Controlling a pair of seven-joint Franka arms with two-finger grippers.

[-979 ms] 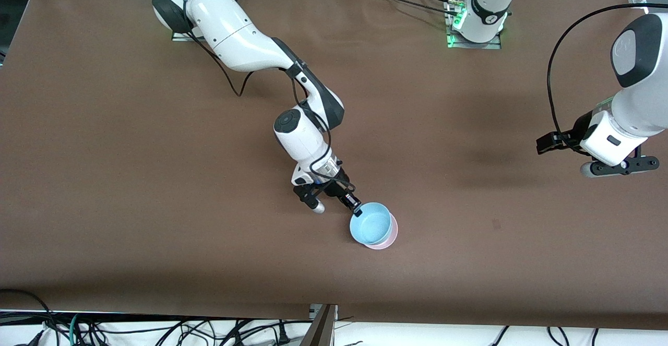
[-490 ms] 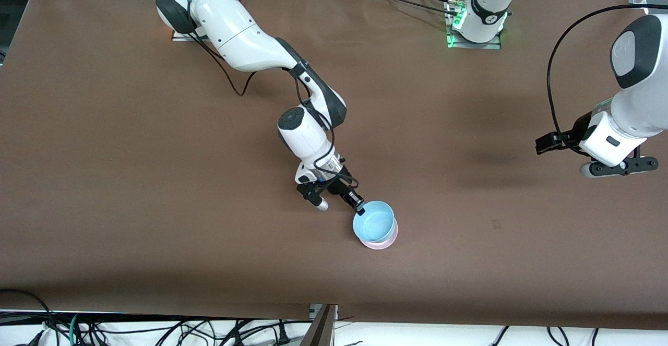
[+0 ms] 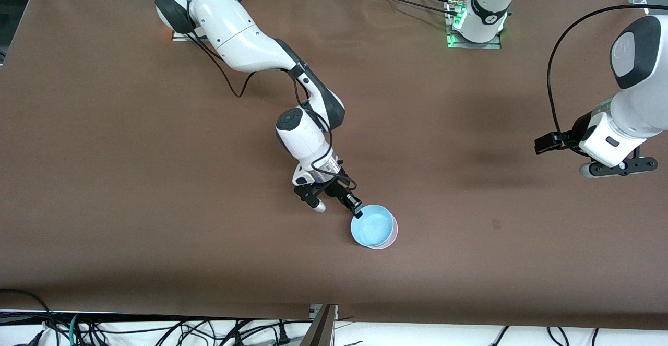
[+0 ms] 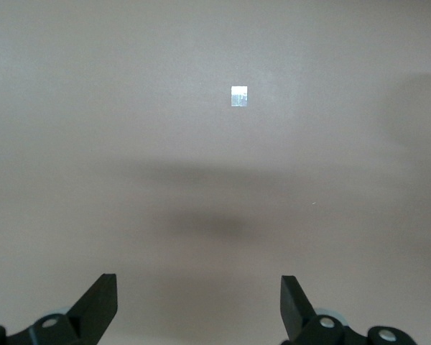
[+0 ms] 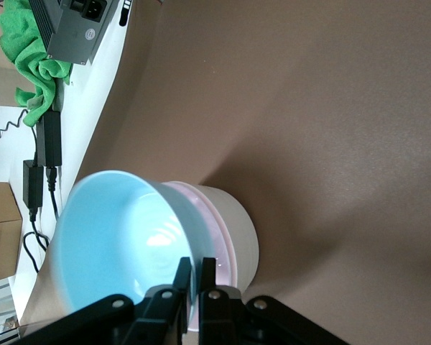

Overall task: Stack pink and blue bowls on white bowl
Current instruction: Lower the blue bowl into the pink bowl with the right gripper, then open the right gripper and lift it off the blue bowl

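A blue bowl (image 3: 371,225) was held by its rim, tilted, in the right end effector (image 3: 358,212), whose fingers were pinched narrowly on it. It was nested in the pink bowl (image 3: 392,235), itself seated in the white bowl (image 5: 237,219) on the brown surface (image 3: 130,179). The left end effector (image 4: 199,305) was held wide and empty over the surface's left-arm end.

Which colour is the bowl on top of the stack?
Light blue bowl, clearest in the right wrist view.
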